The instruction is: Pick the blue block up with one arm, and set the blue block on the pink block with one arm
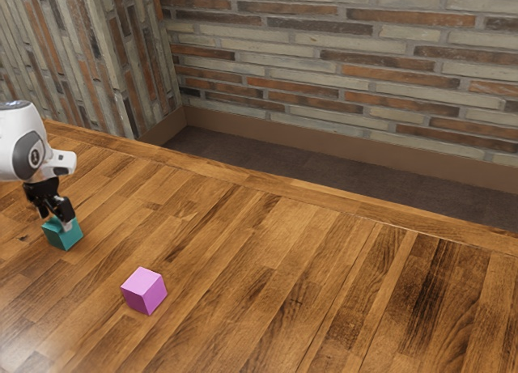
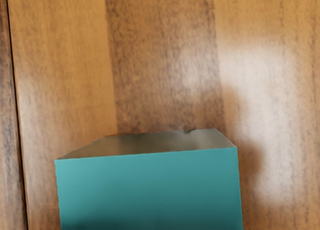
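- Brick walls all round the back, wooden tabletop (image 1: 324,260) up front.
- The blue block (image 1: 62,235) (looks more teal tbh) is near the exterior view's left edge, directly under the jaws, which are down at its top.
- Can't tell if the jaws are clamped on it or just around it. In the wrist view it's right under the hand.
- The pink block (image 1: 144,290) is apart from it, toward the exterior view's right, with nothing on top.
- My read: we're at the grasp step. Next comes a firm grip, a clean lift, a carry over pink and a square set-down.
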You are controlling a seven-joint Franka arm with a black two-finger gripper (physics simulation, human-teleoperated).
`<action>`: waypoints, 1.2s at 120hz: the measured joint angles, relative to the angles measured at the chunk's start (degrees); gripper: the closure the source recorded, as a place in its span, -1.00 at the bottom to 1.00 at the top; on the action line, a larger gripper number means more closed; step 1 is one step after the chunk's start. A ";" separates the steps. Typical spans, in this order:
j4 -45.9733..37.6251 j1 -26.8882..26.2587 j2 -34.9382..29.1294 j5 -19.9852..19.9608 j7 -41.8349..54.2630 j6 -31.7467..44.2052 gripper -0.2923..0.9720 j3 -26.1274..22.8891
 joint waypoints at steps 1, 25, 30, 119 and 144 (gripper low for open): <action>0.08 0.00 0.07 0.00 0.01 -0.05 -0.54 -0.01; 1.41 0.07 1.72 -0.01 0.14 -0.84 -0.54 -0.12; 1.53 0.08 2.07 -0.01 0.16 -0.92 -0.54 -0.08; 2.74 1.08 4.26 0.04 0.41 -1.17 -0.33 -0.83; 2.76 1.10 4.26 -0.03 0.30 -1.15 -0.14 -0.83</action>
